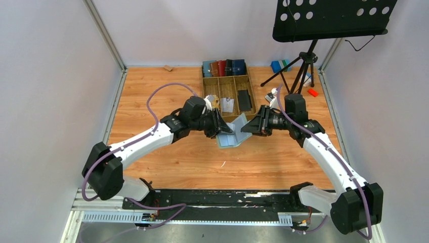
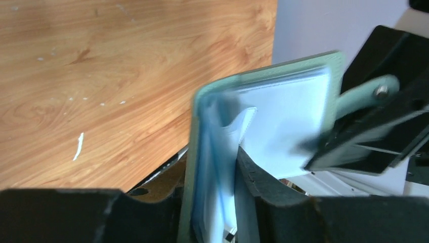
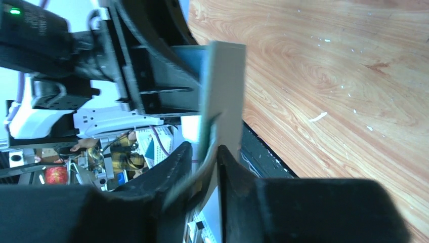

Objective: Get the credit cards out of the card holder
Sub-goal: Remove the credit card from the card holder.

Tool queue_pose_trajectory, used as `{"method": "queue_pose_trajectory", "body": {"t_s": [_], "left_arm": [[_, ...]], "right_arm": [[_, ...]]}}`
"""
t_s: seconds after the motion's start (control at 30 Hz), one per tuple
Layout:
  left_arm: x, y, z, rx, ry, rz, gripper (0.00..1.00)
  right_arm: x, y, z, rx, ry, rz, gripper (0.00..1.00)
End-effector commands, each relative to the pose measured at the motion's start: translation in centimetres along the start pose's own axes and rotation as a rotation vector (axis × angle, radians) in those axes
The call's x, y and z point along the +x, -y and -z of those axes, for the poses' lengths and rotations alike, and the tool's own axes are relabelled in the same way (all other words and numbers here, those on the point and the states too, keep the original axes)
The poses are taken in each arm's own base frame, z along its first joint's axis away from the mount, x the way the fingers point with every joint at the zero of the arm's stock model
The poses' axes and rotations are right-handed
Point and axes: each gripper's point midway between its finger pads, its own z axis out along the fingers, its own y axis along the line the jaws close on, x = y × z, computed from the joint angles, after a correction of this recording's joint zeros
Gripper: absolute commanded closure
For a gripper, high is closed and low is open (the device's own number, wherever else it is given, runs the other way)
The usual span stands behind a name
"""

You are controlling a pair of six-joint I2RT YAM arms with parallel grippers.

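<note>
The sage-green card holder (image 1: 231, 137) hangs open in a V above the table's middle, held between both grippers. My left gripper (image 1: 221, 129) is shut on its left flap; in the left wrist view the green cover and pale clear sleeves (image 2: 293, 116) sit pinched between the fingers (image 2: 253, 177). My right gripper (image 1: 248, 126) clamps the other flap (image 3: 225, 91), with the blurred snap tab (image 2: 364, 96) curling beside it. No card shows inside the sleeves. One dark wallet lies in the wooden tray's right compartment.
The wooden tray (image 1: 205, 86) stands at the back centre, with a row of blue, brown and black wallets (image 1: 224, 67) along its far side. A tan wad (image 1: 212, 99) and a pale item (image 1: 227, 105) lie in it. A music stand tripod (image 1: 303, 71) stands back right.
</note>
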Motion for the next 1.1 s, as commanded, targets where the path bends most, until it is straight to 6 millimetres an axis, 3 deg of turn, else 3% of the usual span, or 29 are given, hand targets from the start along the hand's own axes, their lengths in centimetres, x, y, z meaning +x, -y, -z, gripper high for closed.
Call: {"method": "queue_pose_trajectory", "body": {"t_s": [0.0,0.1,0.27,0.4,0.57,0.83,1.0,1.07], "left_arm": [[-0.6,1.5,1.1,0.100,0.041,0.011,0.64],[-0.8,2.0,1.6,0.133,0.051,0.015,0.66],[-1.0,3.2,2.2,0.211,0.068,0.028,0.67],[-1.0,3.7,2.4,0.242,0.070,0.028,0.68],[-1.3,5.1,2.8,0.307,0.078,0.031,0.70],[-1.9,8.2,3.8,0.453,0.091,0.024,0.73],[-1.9,8.9,3.8,0.463,0.082,0.014,0.73],[-2.0,8.4,3.6,0.432,0.083,0.016,0.62]], "right_arm": [[-0.6,-2.4,0.8,-0.121,0.034,0.040,0.70],[-0.7,-2.2,1.0,-0.121,0.044,0.033,0.65],[-0.5,-1.7,0.8,-0.111,0.037,0.014,0.74],[-0.3,-1.3,0.6,-0.100,0.021,0.004,0.69],[-0.2,-1.0,0.7,-0.081,0.018,0.006,0.94],[0.5,-1.0,0.2,-0.109,-0.027,-0.007,0.88],[0.7,-0.9,0.1,-0.106,-0.040,-0.006,0.94],[0.4,-0.9,0.2,-0.088,-0.033,0.001,1.00]]}}
